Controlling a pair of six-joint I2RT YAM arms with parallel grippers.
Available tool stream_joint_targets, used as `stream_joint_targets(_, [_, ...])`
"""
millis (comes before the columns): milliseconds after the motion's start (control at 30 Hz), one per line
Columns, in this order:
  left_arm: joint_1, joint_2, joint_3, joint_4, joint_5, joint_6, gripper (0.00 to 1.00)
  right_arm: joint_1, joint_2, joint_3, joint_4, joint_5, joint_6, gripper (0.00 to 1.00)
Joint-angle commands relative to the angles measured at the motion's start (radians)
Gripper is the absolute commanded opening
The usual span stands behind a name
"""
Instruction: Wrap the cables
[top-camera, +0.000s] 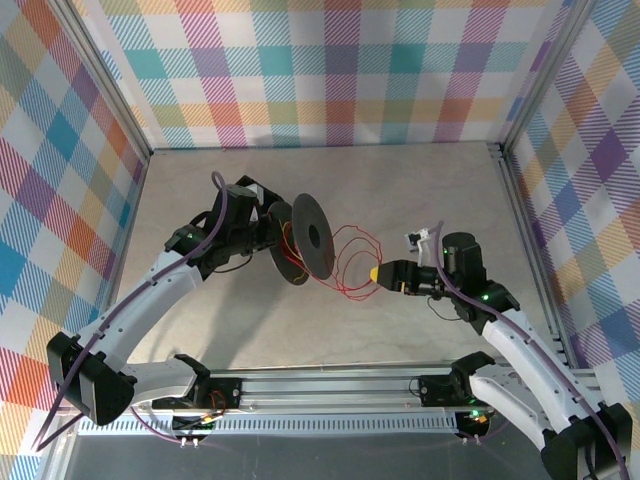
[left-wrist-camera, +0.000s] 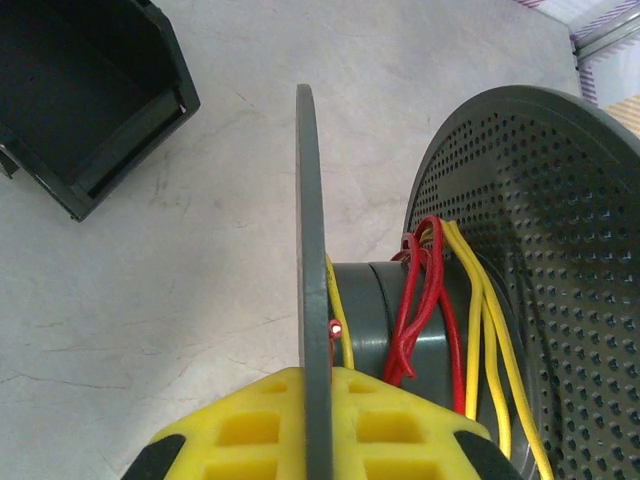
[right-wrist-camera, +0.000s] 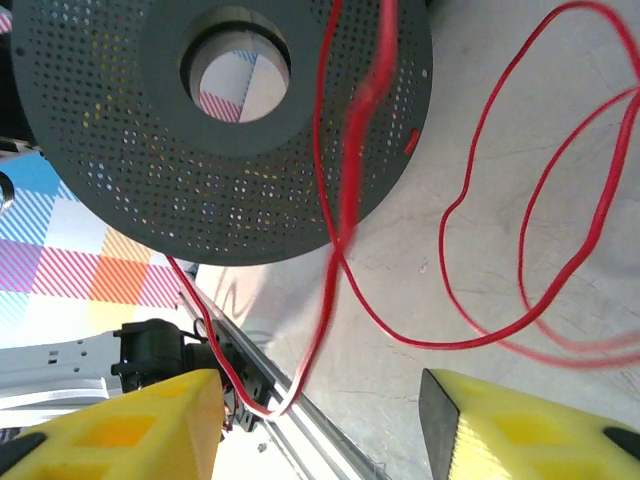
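Note:
A dark grey perforated spool (top-camera: 310, 237) is held off the table at centre. My left gripper (left-wrist-camera: 318, 400) is shut on the spool's thin flange (left-wrist-camera: 312, 250), with a yellow pad on either side of it. Red wire (left-wrist-camera: 425, 290) and yellow wire (left-wrist-camera: 490, 330) are wound on the hub. Loose red cable loops (top-camera: 352, 262) spring off the spool to the right. My right gripper (top-camera: 380, 272) sits at these loops, open. In the right wrist view one red strand (right-wrist-camera: 335, 300) hangs between its spread fingers (right-wrist-camera: 130, 425) without being pinched.
The table (top-camera: 420, 190) is pale stone grey, fenced by plaid walls (top-camera: 330, 70) and a metal frame post (top-camera: 520, 200) on the right. An aluminium rail (top-camera: 330, 385) runs along the near edge. A black boxy shape (left-wrist-camera: 80, 100) lies up left of the spool.

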Motion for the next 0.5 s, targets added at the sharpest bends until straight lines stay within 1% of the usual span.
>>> stream_joint_targets(0, [0.009,-0.046,0.001,0.074,-0.002,0.013,0.0,-0.002,-0.012,0.053,-0.079,0.016,-0.048,0.62])
stream_joint_targets(167, [0.009,-0.052,-0.006,0.076,-0.008,0.009,0.0,-0.003,-0.012,0.082,-0.078,-0.036,-0.046,0.7])
stream_joint_targets(267, [0.01,-0.062,-0.01,0.081,-0.007,0.007,0.0,-0.019,-0.016,0.1,-0.109,-0.034,-0.053,0.71])
stream_joint_targets(467, [0.011,-0.084,-0.016,0.075,-0.011,0.007,0.0,-0.128,-0.031,0.111,-0.15,-0.075,-0.036,0.72])
